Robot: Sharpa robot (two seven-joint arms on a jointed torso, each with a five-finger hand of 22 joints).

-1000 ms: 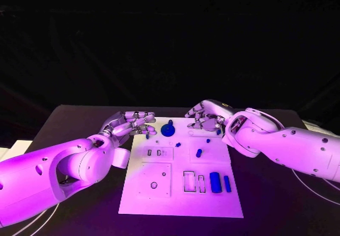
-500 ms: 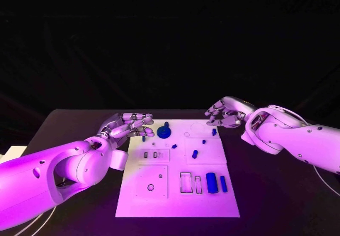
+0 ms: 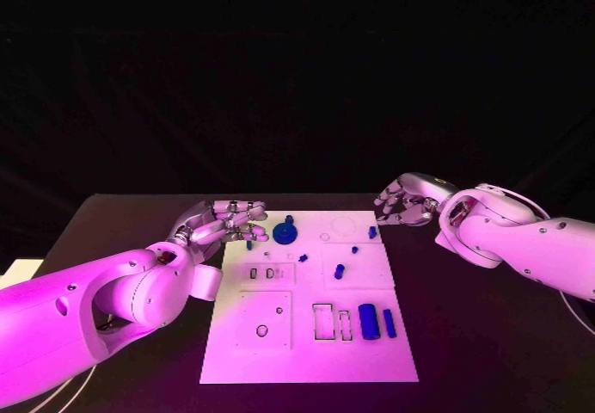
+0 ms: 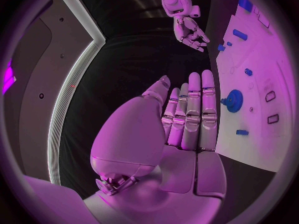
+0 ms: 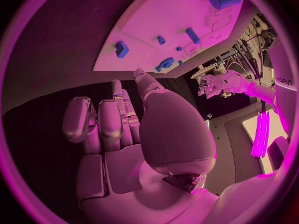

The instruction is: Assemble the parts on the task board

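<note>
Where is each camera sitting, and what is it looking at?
Head view: on the robot's head, looking down at the task board; both arms come in, left hand and right hand.
Left wrist view: behind the left hand, facing across the table; the right hand shows far off.
Right wrist view: behind the right hand, facing the board; the left hand shows beyond it.
Shared: all three show the blue gear.
</note>
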